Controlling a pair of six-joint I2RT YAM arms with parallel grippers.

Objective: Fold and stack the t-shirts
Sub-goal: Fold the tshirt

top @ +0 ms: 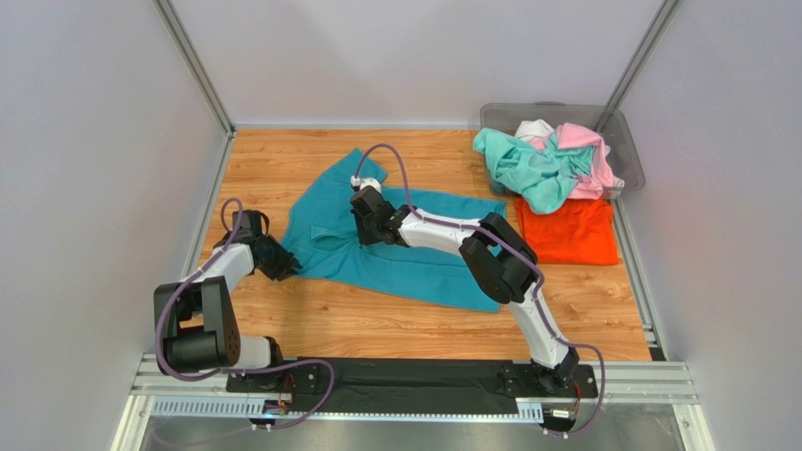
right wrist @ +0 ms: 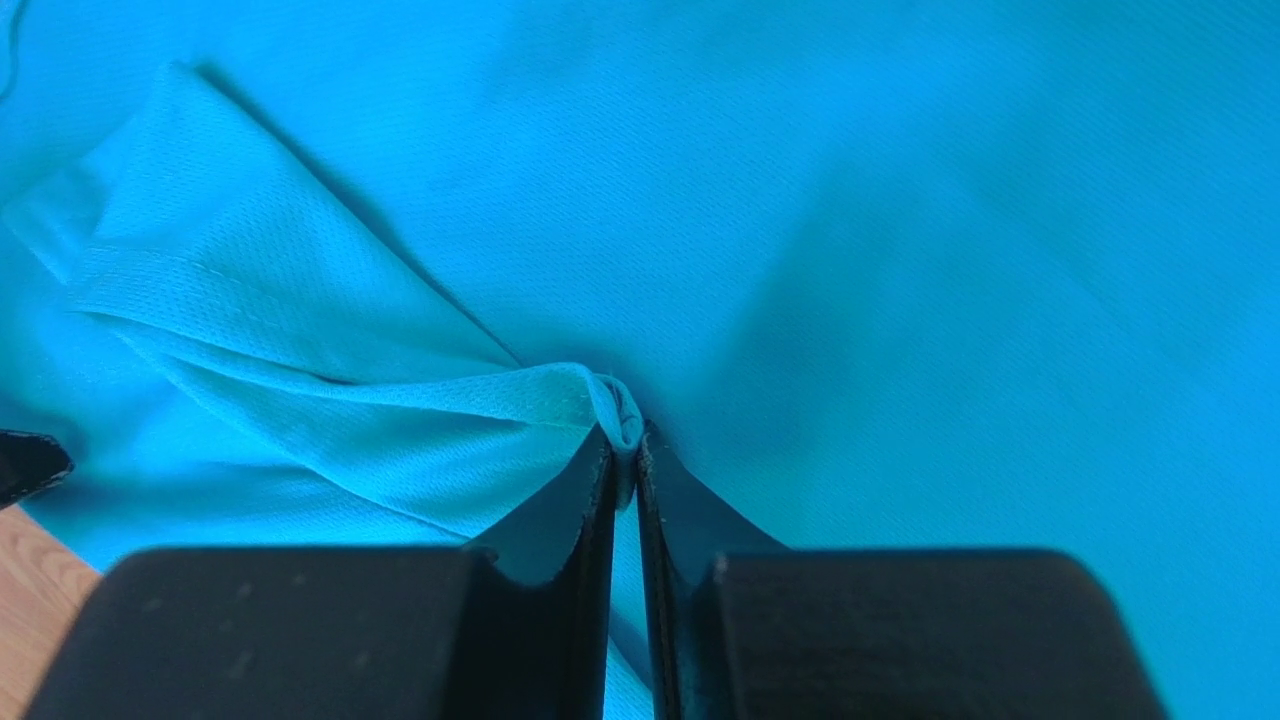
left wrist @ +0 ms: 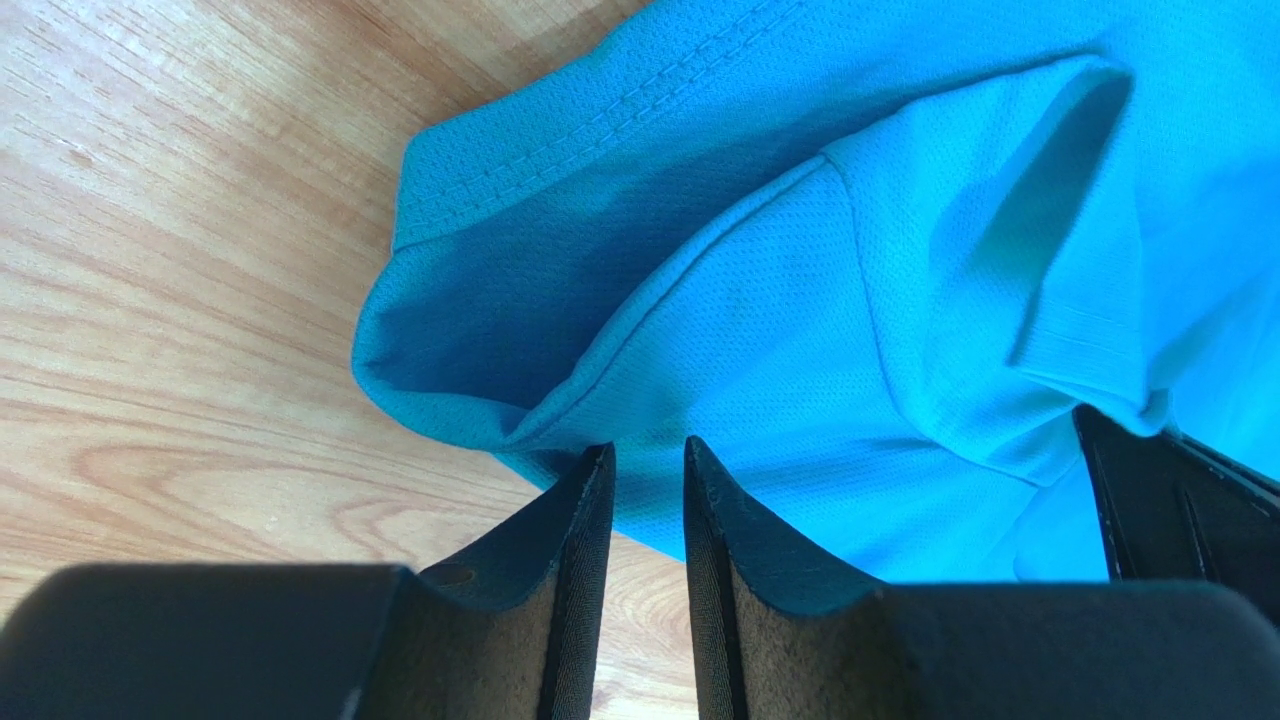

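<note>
A teal-blue t-shirt (top: pixel 414 272) lies spread across the middle of the wooden table, with one sleeve pointing to the back. My right gripper (top: pixel 365 230) sits on its left half, shut on a small raised pinch of the teal cloth (right wrist: pixel 619 408). My left gripper (top: pixel 280 261) is low at the shirt's left edge. Its jaws (left wrist: pixel 649 446) stand a narrow gap apart with nothing between them, the tips just short of a folded sleeve hem (left wrist: pixel 496 405). An orange t-shirt (top: pixel 568 230) lies folded flat at the right.
A grey translucent bin (top: pixel 628 150) stands at the back right. Mint-green (top: pixel 527 169), pink (top: pixel 588 150) and white (top: pixel 535 128) shirts are heaped in it and spill over its front. Metal frame rails (top: pixel 200 70) and white walls enclose the table.
</note>
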